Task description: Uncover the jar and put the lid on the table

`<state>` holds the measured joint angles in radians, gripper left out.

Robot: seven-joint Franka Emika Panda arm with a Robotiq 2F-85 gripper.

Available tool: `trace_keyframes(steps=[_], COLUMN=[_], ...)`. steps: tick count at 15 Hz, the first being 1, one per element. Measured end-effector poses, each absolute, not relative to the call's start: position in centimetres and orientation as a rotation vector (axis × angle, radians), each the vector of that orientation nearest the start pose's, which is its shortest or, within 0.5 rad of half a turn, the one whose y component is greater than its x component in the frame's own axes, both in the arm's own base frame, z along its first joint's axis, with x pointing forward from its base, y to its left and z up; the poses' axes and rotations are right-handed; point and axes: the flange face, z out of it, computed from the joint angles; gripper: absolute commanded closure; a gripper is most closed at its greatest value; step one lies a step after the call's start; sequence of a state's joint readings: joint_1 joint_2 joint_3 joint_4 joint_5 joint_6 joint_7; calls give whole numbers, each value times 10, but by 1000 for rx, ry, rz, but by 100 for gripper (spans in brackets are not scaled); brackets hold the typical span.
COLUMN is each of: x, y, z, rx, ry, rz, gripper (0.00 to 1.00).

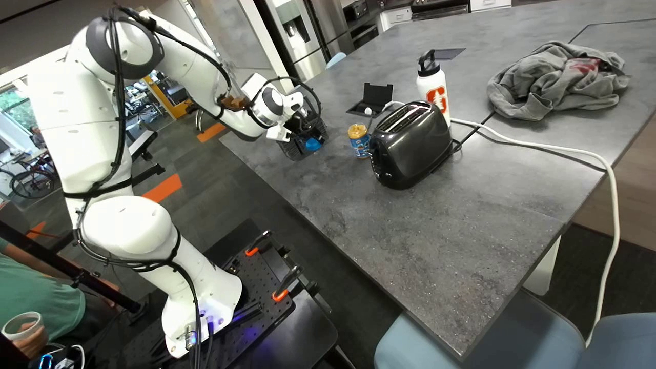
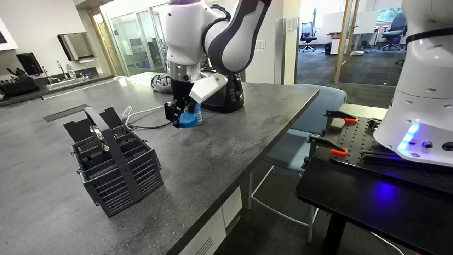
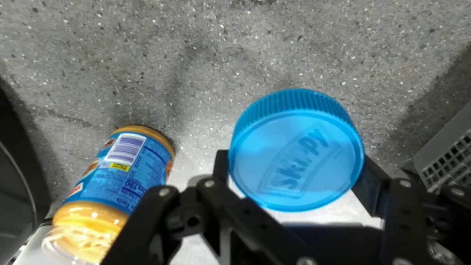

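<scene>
One lid (image 3: 294, 158): small, round, bright blue plastic; side wall finely ribbed, face flat and ringed by a raised edge, SKIPPY lettering moulded aslant within a banner outline, pale sheen over most of the face; tilted, face toward the wrist view. Place, by reference to black toaster (image 1: 410, 148): near, on the same side as the jar (image 3: 125, 173) but farther out. Already off the jar. One gripper (image 3: 297, 173), dark: clamped on the lid, with fingers (image 3: 369, 187) set against opposite sides of the ribbed wall; clearance over the table (image 1: 435, 246) hard to judge. One jar, uncovered: low, upright on the table, just beside one end of the black toaster; golden-tan contents showing through clear walls, in a narrow band at the base and a broader one at the shoulder; blue wraparound label bearing white barcode panel, small yellow strip and fine print; mouth blurred and glinting in the wrist view. One black toaster: glossy, two-slotted. One white bottle (image 1: 433, 84): tall, black-capped, red emblem on front; just behind the black toaster in an exterior view, partly hidden. One grey cloth (image 1: 553, 84): crumpled, with red patch; well apart from the black toaster, on the side away from the jar. One dark basket (image 2: 113, 191): lattice-walled, divided, with arched handle and fork (image 2: 125, 117) standing tines up; farther from the black toaster than the lid, on the lid's side.
</scene>
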<state>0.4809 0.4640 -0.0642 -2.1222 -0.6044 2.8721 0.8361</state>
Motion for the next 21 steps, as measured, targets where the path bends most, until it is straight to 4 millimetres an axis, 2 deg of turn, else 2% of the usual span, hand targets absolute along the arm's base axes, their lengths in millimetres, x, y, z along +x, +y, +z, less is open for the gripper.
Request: trace_keyframes(steps=[5,11,12,14,17,21], x=[546,559,560,561,561,564], y=[271,276,278,281,286,290], z=[174,145,143,139,141,153], rx=[-3150,-3163,-3164,-3164,-3161,-3152], ry=[-239,-226,-214,-188,-177,-157], rz=[-590,-570,-569,-566,-564,-599], gripper=[45,45,5,0,0,0])
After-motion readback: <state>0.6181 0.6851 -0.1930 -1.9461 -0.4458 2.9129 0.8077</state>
